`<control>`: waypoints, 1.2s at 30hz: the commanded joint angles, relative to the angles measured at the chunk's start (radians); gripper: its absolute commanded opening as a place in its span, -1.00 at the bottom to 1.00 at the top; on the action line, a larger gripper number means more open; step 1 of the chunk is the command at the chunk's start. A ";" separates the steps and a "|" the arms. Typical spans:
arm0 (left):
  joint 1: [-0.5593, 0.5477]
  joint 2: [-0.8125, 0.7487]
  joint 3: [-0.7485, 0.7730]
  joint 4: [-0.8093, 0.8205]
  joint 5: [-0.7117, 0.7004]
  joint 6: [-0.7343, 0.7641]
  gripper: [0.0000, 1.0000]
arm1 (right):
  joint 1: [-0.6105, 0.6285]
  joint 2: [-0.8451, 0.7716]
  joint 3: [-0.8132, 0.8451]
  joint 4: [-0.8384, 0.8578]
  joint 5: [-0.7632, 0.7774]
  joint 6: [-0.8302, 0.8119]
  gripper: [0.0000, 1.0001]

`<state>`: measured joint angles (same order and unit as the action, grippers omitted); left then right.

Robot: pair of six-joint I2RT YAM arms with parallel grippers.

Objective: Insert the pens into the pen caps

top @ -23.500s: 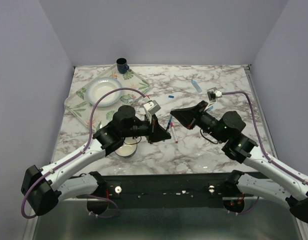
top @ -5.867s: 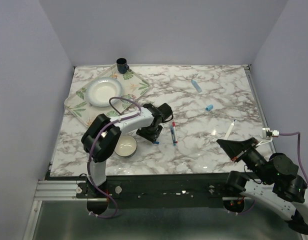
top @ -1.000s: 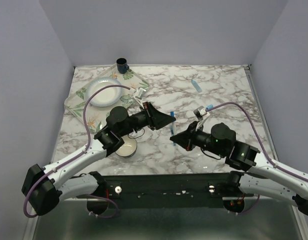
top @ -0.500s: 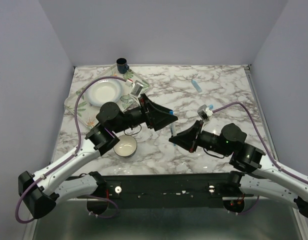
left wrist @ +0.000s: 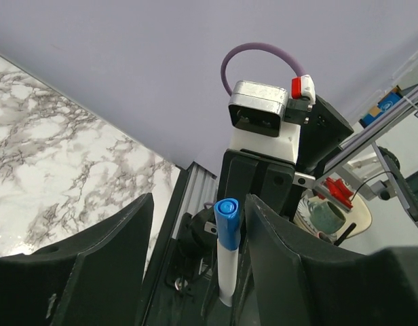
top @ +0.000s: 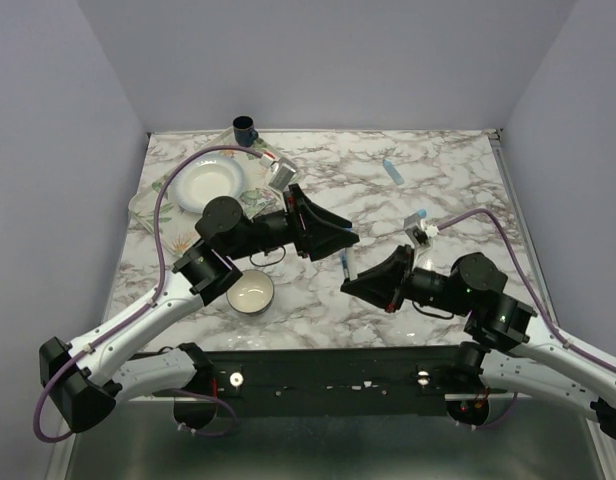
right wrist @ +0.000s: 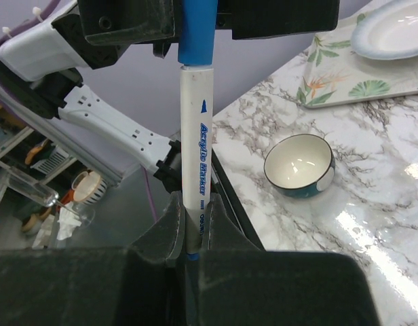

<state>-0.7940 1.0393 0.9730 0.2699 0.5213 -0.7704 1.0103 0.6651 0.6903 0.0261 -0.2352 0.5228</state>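
Hiding the pen [right wrist: 193,122] base, right tool [right wrist: 193,212]

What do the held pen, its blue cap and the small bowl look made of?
The pen: probably smooth white plastic, with printed lettering and a slight sheen. The cap: likely blue plastic, of even colour. The bowl: probably glazed ceramic, glossy white inside with highlights.

Overhead camera looks down; wrist cameras share pen [right wrist: 194,136].

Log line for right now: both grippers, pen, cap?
left gripper: open, jaws either side of blue cap | right gripper: shut on white pen | blue cap: on pen's end
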 commanded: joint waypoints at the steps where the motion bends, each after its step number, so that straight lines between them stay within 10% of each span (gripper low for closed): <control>1: 0.006 -0.024 -0.002 0.012 0.019 0.010 0.30 | -0.003 -0.012 -0.021 0.034 -0.033 0.014 -0.98; 36: 0.030 -0.004 -0.033 0.118 0.105 -0.029 -0.24 | -0.004 -0.002 -0.058 0.081 -0.052 0.059 -0.98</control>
<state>-0.7712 1.0351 0.9470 0.3584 0.5846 -0.7971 1.0103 0.6674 0.6456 0.0776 -0.2668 0.5755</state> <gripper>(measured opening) 0.414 0.088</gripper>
